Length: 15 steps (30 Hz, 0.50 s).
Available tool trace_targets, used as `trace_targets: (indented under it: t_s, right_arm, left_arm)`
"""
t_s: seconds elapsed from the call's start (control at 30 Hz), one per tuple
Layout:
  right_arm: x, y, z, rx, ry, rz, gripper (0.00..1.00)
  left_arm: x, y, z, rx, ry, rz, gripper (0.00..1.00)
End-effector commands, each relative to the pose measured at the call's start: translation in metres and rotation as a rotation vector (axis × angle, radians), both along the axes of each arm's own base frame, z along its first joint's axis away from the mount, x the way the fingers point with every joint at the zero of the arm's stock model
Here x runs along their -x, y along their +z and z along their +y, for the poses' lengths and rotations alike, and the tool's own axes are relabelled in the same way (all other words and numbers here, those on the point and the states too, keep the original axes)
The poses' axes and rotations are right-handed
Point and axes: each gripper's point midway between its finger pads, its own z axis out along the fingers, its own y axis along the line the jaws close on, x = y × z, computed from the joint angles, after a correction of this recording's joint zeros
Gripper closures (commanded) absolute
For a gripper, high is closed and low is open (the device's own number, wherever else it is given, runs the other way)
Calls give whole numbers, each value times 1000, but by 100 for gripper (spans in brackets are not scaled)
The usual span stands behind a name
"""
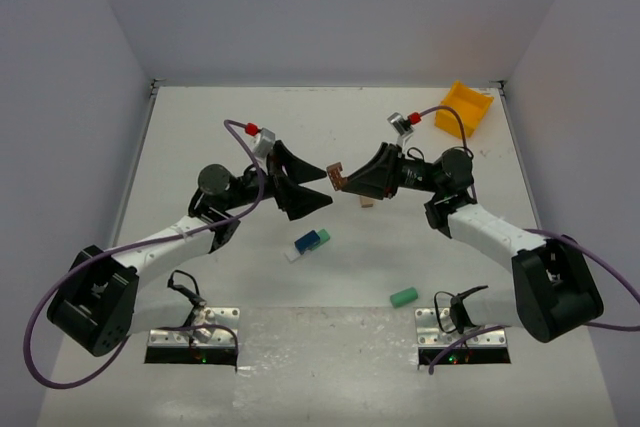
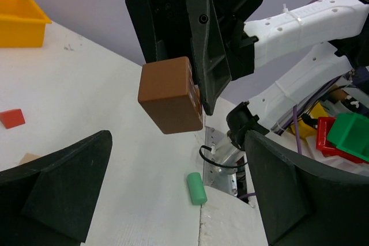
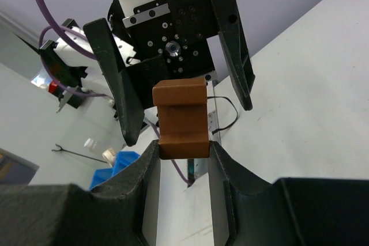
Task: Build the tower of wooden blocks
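Observation:
My right gripper (image 1: 347, 183) is shut on a brown notched wood block (image 1: 337, 176) and holds it in the air above mid-table. The right wrist view shows the block (image 3: 180, 113) pinched at its lower end between my fingers (image 3: 144, 171). My left gripper (image 1: 324, 185) is open and empty, facing the block from the left at close range. In the left wrist view the block (image 2: 167, 99) hangs ahead of my wide-open jaws. A white, blue and teal group of blocks (image 1: 308, 243) lies on the table below. A tan block (image 1: 366, 203) lies under the right gripper.
A green cylinder block (image 1: 403, 296) lies near the right arm's base and also shows in the left wrist view (image 2: 196, 188). A yellow bin (image 1: 466, 107) stands at the far right corner. A red block (image 2: 11, 118) lies on the table. White walls enclose the table.

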Motion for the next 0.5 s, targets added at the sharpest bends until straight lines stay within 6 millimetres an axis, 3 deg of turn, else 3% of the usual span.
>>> trace_targets:
  t_s: [0.0,0.17,0.27,0.47]
  right_arm:
    - [9,8,-2,-22,31,-52,92]
    - [6,5,-2,-20,15,-40,92]
    - [-1,2,-1,-24,-17,-31,92]
    - [-9,0,-4,-35,-95,-62,92]
  left_arm:
    - [-2,35,-9,79,2,-93,6]
    - [1,38,-15,100,-14,-88,16]
    - [1,38,-18,107,-7,-80,31]
    - [-1,39,-19,124,20,-63,49]
